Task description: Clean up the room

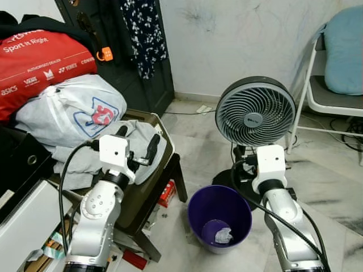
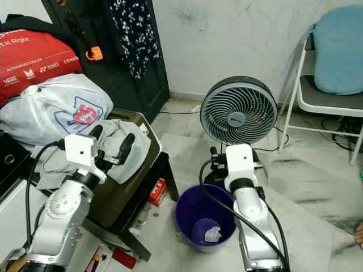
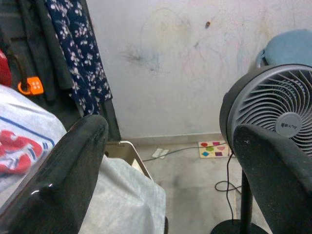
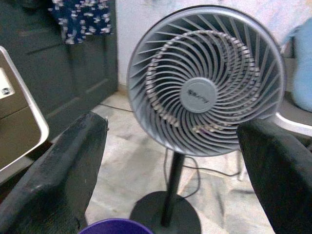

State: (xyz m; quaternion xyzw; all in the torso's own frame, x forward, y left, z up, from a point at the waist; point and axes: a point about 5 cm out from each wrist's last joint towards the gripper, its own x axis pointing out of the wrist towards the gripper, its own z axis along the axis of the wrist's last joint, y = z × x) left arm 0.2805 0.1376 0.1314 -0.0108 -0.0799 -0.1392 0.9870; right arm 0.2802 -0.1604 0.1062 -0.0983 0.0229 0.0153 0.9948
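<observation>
A purple bin [image 1: 220, 215] stands on the marble floor between my arms, with a crumpled white scrap [image 1: 223, 235] at its bottom. My left gripper [image 1: 138, 141] is raised and open over a grey cloth [image 1: 148, 164] that lies on a dark olive case [image 1: 154, 190]; its fingers [image 3: 78, 161] hold nothing. My right gripper [image 4: 173, 126] is open too, above the far rim of the bin and pointing at a grey pedestal fan [image 1: 255, 110]. In the eye views the white wrist block [image 1: 267, 161] hides most of its fingers.
A white plastic bag [image 1: 74, 110] and a red sports bag [image 1: 39, 62] are piled at the left behind the cloth. A small red box [image 1: 167, 194] lies under the case. A white chair with a blue cushion [image 1: 343, 51] stands at the right. A floral garment [image 1: 144, 34] hangs on the dark door.
</observation>
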